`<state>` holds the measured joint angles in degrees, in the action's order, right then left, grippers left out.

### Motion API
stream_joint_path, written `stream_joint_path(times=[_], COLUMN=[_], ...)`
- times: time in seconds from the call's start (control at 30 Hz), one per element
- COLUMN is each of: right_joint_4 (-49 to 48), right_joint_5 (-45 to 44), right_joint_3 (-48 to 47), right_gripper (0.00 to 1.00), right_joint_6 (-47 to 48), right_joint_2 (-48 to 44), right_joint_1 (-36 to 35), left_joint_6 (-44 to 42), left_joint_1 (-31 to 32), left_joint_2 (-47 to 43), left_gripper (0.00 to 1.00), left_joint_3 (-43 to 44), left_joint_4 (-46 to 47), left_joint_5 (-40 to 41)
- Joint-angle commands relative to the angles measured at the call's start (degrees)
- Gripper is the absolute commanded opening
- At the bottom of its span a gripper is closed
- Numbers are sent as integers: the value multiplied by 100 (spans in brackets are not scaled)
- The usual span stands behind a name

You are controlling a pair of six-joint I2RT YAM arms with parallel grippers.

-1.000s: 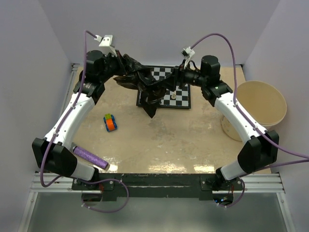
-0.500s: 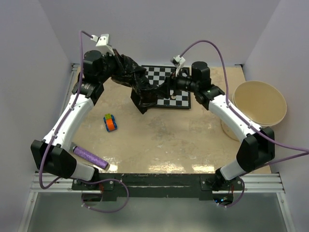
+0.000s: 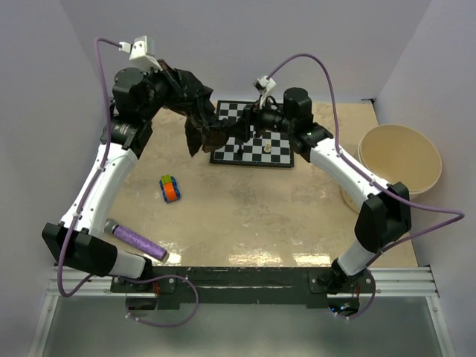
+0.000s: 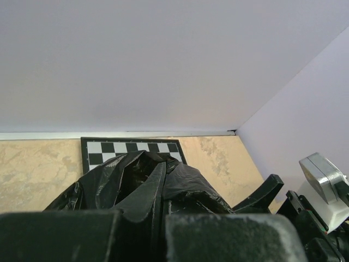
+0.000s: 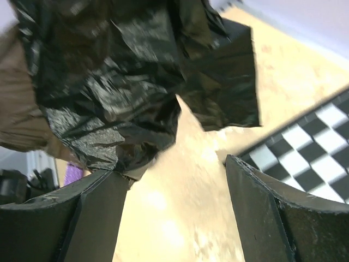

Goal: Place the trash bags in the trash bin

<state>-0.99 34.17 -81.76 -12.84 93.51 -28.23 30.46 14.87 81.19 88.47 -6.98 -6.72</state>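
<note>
A crumpled black trash bag [image 3: 195, 111] hangs in the air above the table's far left, pinched at its top by my left gripper [image 3: 168, 86], which is shut on it. In the left wrist view the glossy film [image 4: 143, 180] bunches out from between the shut fingers [image 4: 229, 237]. My right gripper [image 3: 239, 128] stands open just right of the bag's lower end, over the chessboard's left edge. In the right wrist view the bag [image 5: 109, 82] hangs above and beyond the open gripper [image 5: 172, 169], with nothing between the fingers. The cream trash bin [image 3: 399, 160] stands at the far right.
A chessboard [image 3: 256, 145] with two small pieces [image 3: 265, 146] lies at the back centre. A small colourful toy car [image 3: 171, 188] sits left of centre. A purple textured roll [image 3: 137, 242] lies near the left arm's base. Walls close in the back and sides.
My left arm has risen and swung left, dragging the bag off the chessboard and up into the air. The right arm followed it leftwards, its gripper still open.
</note>
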Motion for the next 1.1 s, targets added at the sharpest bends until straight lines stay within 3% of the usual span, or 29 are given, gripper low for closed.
stream_joint_path(times=[0.0, 0.1, 0.27, 0.4, 0.47, 0.57, 0.67, 0.8, 0.97, 1.07], right_joint_4=[-744, -770, -1095, -1720, -1467, -870, 88, 599, 636, 697], right_joint_5=[397, 283, 448, 1222, 1022, 724, -223, -665, -930, -1157], right_joint_3=[-516, -648, -824, -1069, -1306, -1465, -1607, -1554, -1536, -2148], right_gripper=[75, 74, 62, 21, 0, 0, 0, 0, 0, 0], right_joint_6=[-376, -491, -737, -1045, -713, -133, 1060, 1863, 2189, 1987], right_joint_2=[237, 404, 685, 1010, 1098, 1064, 854, 440, 184, 657], right_joint_1=[-174, -209, -245, -253, -236, 97, 422, 783, 810, 810], left_joint_6=[215, 267, 408, 426, 225, -704, -1926, -2877, -2766, -2423], left_joint_1=[-46, -81, -178, -257, -274, -292, -292, -292, -292, -292], left_joint_2=[-182, -174, -138, -121, -138, -208, -550, -1069, -720, 340], left_gripper=[0, 0, 0, 0, 0, 0, 0, 0, 0, 0], left_joint_3=[303, 373, 566, 602, 558, 242, -555, -1331, -850, 132], left_joint_4=[136, 153, 171, 197, 136, 31, 39, 277, 531, 69], left_joint_5=[83, 75, -31, -127, -128, -346, -725, -769, -830, -893])
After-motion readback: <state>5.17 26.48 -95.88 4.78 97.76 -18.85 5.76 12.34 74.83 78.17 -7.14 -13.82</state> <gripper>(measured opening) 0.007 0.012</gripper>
